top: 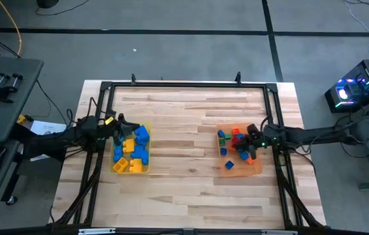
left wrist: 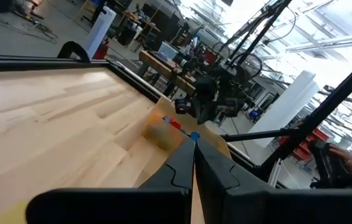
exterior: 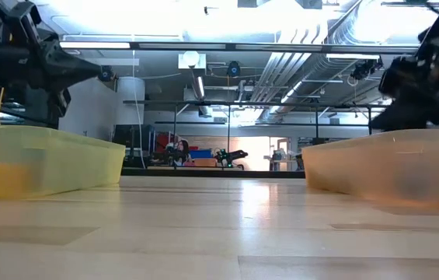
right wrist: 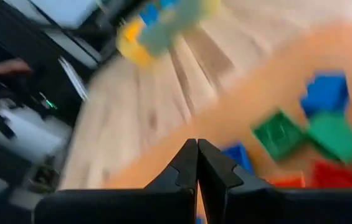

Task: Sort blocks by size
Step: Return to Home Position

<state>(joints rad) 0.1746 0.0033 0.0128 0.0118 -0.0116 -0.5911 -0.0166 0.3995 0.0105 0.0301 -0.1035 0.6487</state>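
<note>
Blocks [top: 134, 147] sorted in two trays on the counter [top: 184, 124].
Big ones [top: 142, 135] fill the yellow tray [top: 140, 171], tiny cubes [top: 235, 140] the orange tray [top: 256, 168]; left gripper [left wrist: 193, 142] and right gripper [right wrist: 197, 143] hover above them, closed, empty.

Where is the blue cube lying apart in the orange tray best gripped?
Across two opposite sides of the blue cube, from straight above: it sits clear of the other cubes, leaving room either side, and the orange tray's wall likely blocks a sideways approach.
</note>
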